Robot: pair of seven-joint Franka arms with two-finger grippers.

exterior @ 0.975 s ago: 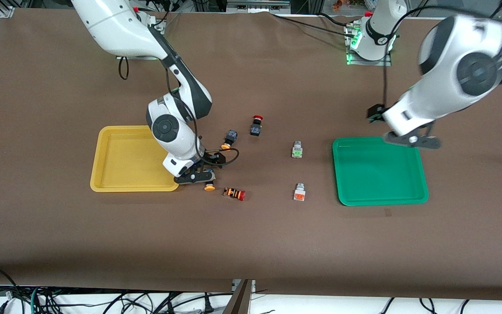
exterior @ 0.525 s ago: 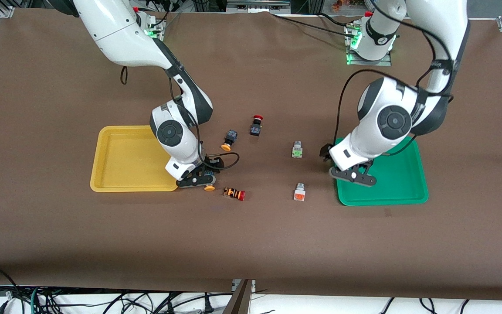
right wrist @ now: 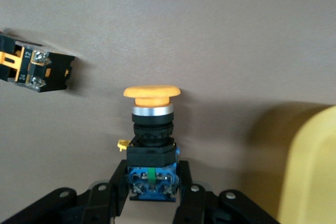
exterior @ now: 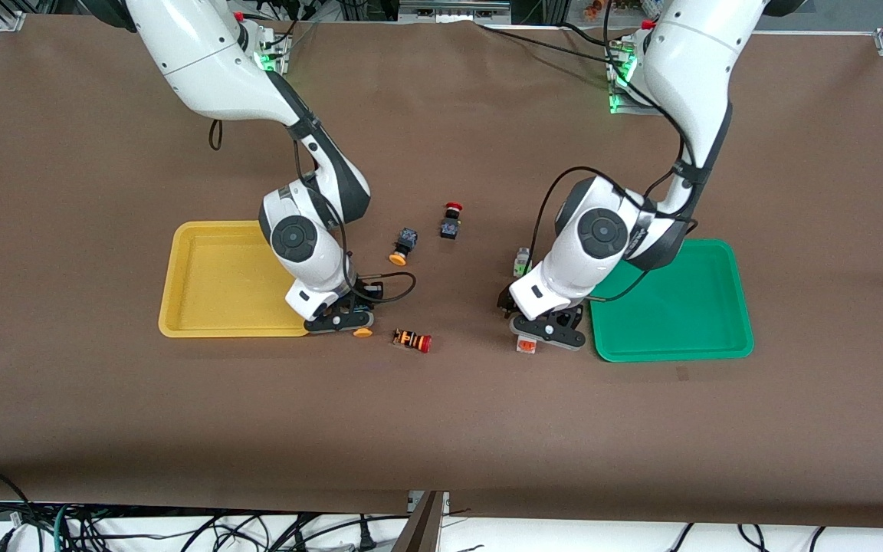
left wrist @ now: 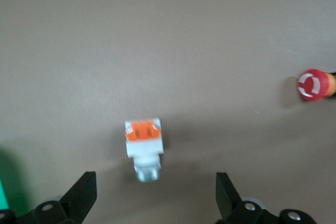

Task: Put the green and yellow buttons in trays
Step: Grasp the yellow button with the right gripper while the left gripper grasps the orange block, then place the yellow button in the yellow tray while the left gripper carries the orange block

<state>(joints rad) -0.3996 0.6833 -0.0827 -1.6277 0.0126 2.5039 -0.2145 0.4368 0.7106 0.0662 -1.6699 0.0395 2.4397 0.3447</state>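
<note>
Orange-faced button (exterior: 526, 346) half under left hand (exterior: 547, 333)

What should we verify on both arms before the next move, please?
1. Right gripper shut on the yellow-capped button: ok.
2. Yellow tray beside that gripper, bare for a drop: ok.
3. Left gripper open: ok.
4. Orange-faced button below the left fingers: ok, not yet touched.
5. Green tray holds nothing: ok.
6. Button lifted off the table: cannot tell.
</note>
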